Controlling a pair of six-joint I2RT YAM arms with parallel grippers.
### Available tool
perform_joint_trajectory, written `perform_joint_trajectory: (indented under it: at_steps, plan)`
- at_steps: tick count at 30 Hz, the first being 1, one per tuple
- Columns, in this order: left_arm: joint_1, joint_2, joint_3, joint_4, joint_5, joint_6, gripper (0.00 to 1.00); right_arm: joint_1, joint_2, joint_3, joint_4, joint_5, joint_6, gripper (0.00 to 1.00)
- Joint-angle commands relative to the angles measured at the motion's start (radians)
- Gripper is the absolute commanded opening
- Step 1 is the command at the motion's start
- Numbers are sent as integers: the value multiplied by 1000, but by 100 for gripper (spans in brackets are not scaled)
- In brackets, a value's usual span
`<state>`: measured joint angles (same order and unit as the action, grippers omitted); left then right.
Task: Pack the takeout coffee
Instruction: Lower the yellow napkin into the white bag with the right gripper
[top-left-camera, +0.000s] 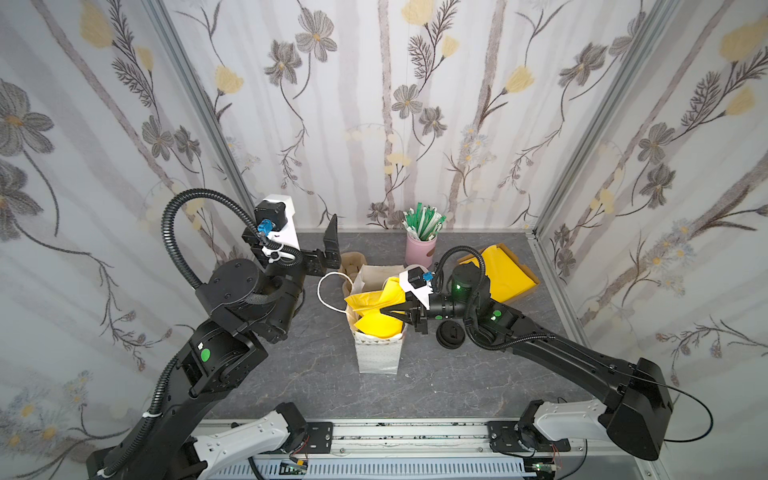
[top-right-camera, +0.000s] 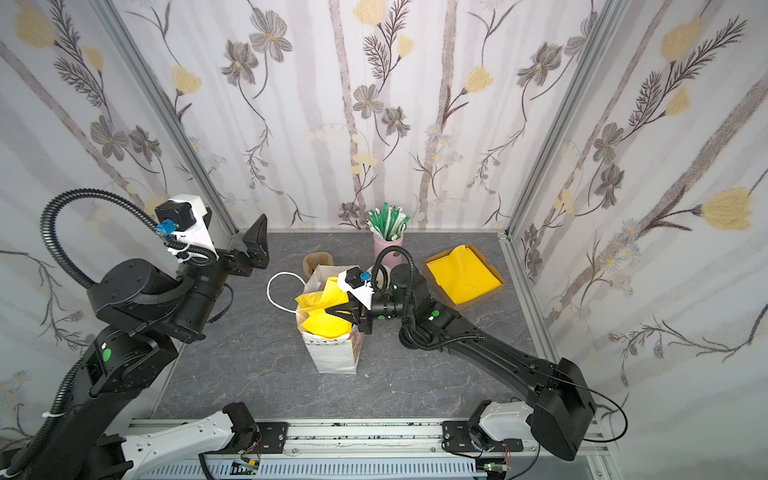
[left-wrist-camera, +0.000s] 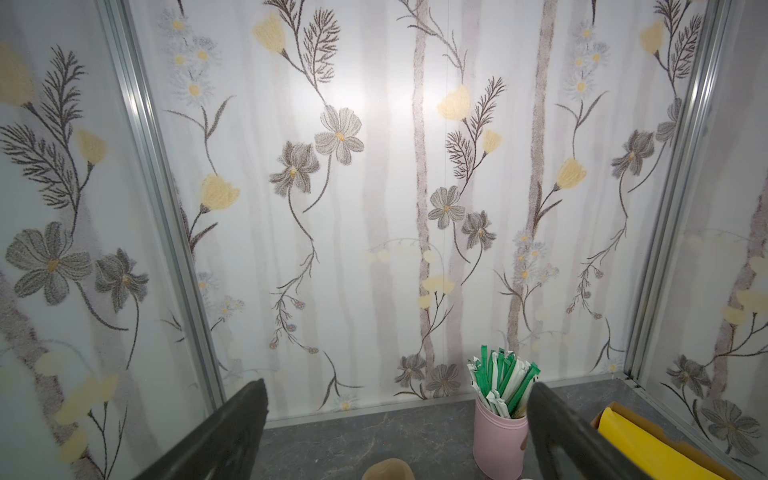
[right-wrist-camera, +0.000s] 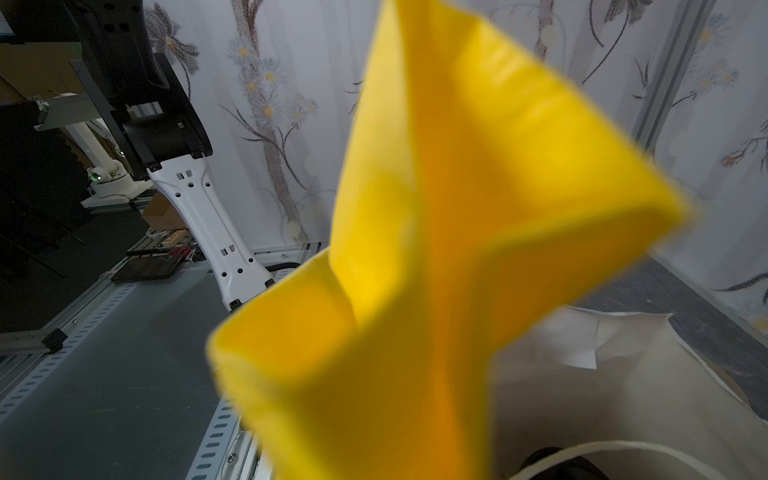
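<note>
Takeout coffee (right-wrist-camera: 553, 464) shows only a blurred dark lid.

Paired high overhead views; two close wrist views

Two black arms (top-left-camera: 582, 357) — white base links (top-left-camera: 245, 436), ribbed black hoses (top-left-camera: 166, 237), green round stickers (top-left-camera: 205, 354), blue connectors (top-left-camera: 264, 227), white camera mounts (top-left-camera: 286, 232).

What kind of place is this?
Probably a robot practice booth set up like a coffee counter: flowery walls close round a small table, with a bag and a pot of straws.
</note>
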<state>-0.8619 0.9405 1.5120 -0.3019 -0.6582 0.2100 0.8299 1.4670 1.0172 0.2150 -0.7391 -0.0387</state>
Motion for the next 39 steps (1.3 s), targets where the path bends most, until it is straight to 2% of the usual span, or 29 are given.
perform_joint_trajectory:
  at_steps: [1, 4, 8, 12, 16, 20, 22, 27, 31, 39]
  plan:
    - [1, 0, -4, 41, -10, 8, 100, -1, -2, 7, -56, -20, -44, 13]
    - [2, 0, -10, 44, -10, 5, 100, -1, 2, 16, -75, -25, -52, 16]
    - [1, -3, -16, 47, -8, 0, 100, -1, 3, 33, -82, -22, -54, 35]
    - [1, -5, -23, 51, -7, -6, 100, -1, 0, 47, -84, -25, -55, 38]
    - [2, -9, -30, 52, -9, -14, 100, -1, 1, 61, -101, -25, -58, 34]
    - [1, -14, -42, 55, -11, -19, 100, -1, 8, 90, -187, -41, -94, 6]
    - [1, -15, -45, 55, -14, -21, 100, -36, 13, 115, -255, -43, -110, 1]
    - [2, -16, -59, 62, -23, -9, 100, -53, 13, 135, -396, -33, -151, 0]
    - [1, -12, -66, 69, -23, -3, 100, -61, 15, 143, -414, -26, -177, 1]
    - [1, -25, -79, 76, -31, -5, 100, -40, 120, 254, -483, -40, -180, 12]
